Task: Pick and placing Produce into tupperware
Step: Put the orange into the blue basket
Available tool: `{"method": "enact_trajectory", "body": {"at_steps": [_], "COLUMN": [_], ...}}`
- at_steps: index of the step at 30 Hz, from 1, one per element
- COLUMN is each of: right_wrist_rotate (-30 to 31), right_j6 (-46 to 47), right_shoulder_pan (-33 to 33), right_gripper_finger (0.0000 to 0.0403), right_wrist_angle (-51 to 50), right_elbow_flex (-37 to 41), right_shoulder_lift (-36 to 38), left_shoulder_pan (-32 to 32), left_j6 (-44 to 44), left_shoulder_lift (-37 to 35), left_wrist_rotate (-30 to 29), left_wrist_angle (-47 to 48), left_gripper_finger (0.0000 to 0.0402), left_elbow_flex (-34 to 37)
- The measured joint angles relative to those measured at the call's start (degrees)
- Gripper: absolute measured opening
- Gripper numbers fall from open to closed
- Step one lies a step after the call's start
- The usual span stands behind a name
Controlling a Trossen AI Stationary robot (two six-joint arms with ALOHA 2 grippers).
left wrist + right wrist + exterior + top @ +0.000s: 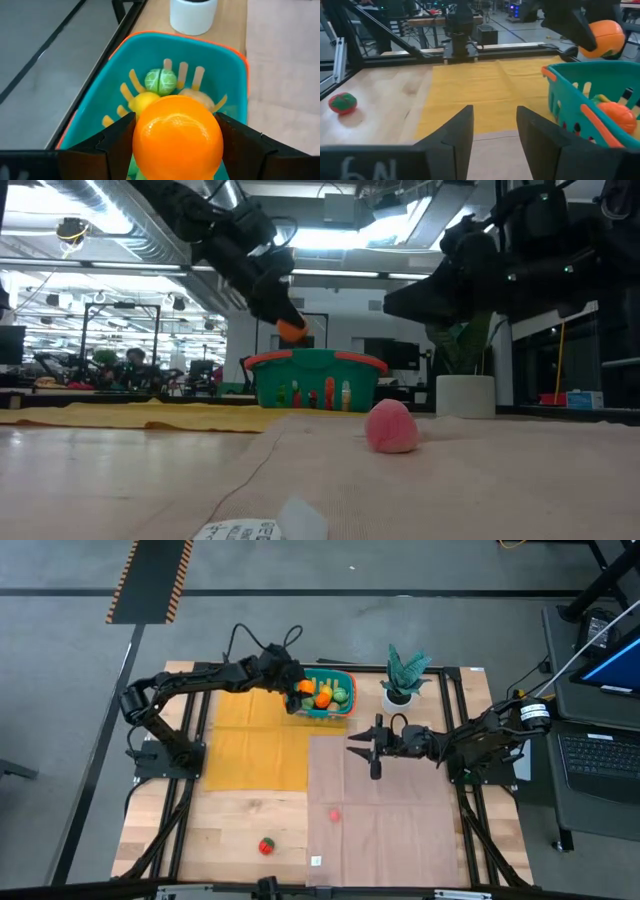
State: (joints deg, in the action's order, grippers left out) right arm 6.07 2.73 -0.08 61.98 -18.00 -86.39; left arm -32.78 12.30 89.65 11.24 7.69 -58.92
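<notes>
Produce (333, 696) in tupperware (345, 678); potted plant (404, 673) to its right

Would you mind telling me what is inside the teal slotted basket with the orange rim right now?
Inside the teal slotted basket: a green segmented toy, a yellow fruit, a pale piece. The orange ball in the left gripper covers whatever lies below.

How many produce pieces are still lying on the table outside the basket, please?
2: a red-and-green piece on the bare wood near the front edge, and a pink piece on the tan mat. The left gripper holds an orange fruit over the teal basket.
</notes>
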Motion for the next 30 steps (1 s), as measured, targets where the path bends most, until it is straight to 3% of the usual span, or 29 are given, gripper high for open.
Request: {"method": "enact_trajectory", "body": {"at_steps": [15, 30], "right_wrist_rotate": [0.0, 0.0], "right_j6": [-0.2, -0.4], "right_shoulder_pan": [-4.1, -4.8], "right_gripper_finger": [0.0152, 0.0152], "right_wrist_angle": [0.0, 0.0], "right_elbow_flex": [0.0, 0.0], "right_shoulder_lift": [0.0, 0.0], "left_shoulder_pan": [-0.5, -0.6], "left_j6": [0.4, 1.8], "left_shoulder_lift": [0.5, 5.8], "left_wrist_rotate": [0.0, 0.0], "left_wrist_angle": [2.3, 2.3], "left_gripper_finger": [0.0238, 0.0239], "left_elbow_flex": [0.0, 0.0]}}
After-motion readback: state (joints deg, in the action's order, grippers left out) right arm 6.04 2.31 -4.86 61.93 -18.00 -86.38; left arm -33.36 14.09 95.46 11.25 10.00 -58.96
